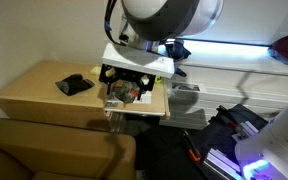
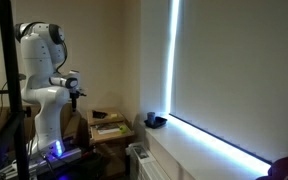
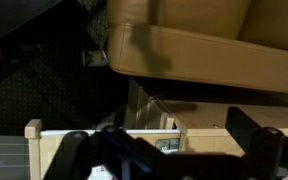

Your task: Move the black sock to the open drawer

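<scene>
The black sock [image 1: 74, 85] lies crumpled on the top of the light wooden cabinet [image 1: 34, 88]. The open drawer [image 1: 156, 106] juts out at the cabinet's right end and has small items inside. My gripper [image 1: 125, 84] hangs short of the drawer, right of the sock and apart from it, with its fingers spread wide and nothing between them. In the wrist view the gripper [image 3: 162, 142] shows as dark fingers at the bottom, with the drawer's pale rim [image 3: 104, 130] between them. The sock is out of sight there. In an exterior view the cabinet [image 2: 109, 129] is small and the sock shows as a dark shape on top.
A brown leather couch [image 1: 44, 145] stands just in front of the cabinet and fills the top of the wrist view [image 3: 204, 45]. A dark object [image 2: 156, 120] sits on the windowsill. Lit equipment [image 1: 254, 150] stands on the floor to the right of the drawer.
</scene>
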{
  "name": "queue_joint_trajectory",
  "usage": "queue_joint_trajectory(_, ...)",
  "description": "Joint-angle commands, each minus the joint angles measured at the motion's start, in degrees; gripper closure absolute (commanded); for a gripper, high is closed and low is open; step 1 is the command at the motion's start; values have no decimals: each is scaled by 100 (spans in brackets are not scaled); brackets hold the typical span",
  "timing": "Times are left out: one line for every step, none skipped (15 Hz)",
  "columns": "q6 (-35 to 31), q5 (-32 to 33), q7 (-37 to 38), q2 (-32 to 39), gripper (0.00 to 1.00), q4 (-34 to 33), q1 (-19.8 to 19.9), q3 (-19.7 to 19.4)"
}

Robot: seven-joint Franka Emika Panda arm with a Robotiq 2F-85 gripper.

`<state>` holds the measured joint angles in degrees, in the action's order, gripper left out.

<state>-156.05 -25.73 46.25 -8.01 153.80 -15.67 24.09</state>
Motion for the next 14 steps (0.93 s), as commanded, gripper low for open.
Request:
queue_joint_trajectory(-20, 34, 33, 99, 0, -65, -149, -150)
queue_joint_trajectory(135, 266, 207, 160, 0, -41, -66, -177)
queue_joint_trajectory(-102, 515, 483, 267, 0, -3, 60, -211)
queue_joint_trajectory(-549, 381, 689, 706, 0, -206, 53, -241)
queue_joint_trajectory(-870, 324, 955, 1154, 0, -597, 49, -279)
queue_joint_trajectory(-988, 311, 1110, 1454, 0, -973, 39, -349)
queue_joint_trajectory(-1241, 418, 1418, 1657, 0, -1201, 16, -401)
queue_joint_trajectory(-1489, 541, 1729, 1896, 0, -1463, -48, -493)
queue_joint_trajectory(-1751, 738, 2091, 2196, 0, -1772, -57, -542)
queue_joint_trajectory(-2040, 1103, 2525, 2471, 0, -2031, -226, -814)
queue_joint_trajectory(-2300, 1491, 2961, 2745, 0, -2321, -497, -1211)
queue_joint_trajectory(-2338, 1694, 3415, 3022, 0, -2692, -839, -1668)
queue_joint_trajectory(-2280, 1784, 3705, 3326, 0, -3091, -1126, -2028)
queue_joint_trajectory(-2180, 1610, 3246, 2691, 0, -2365, -641, -1466)
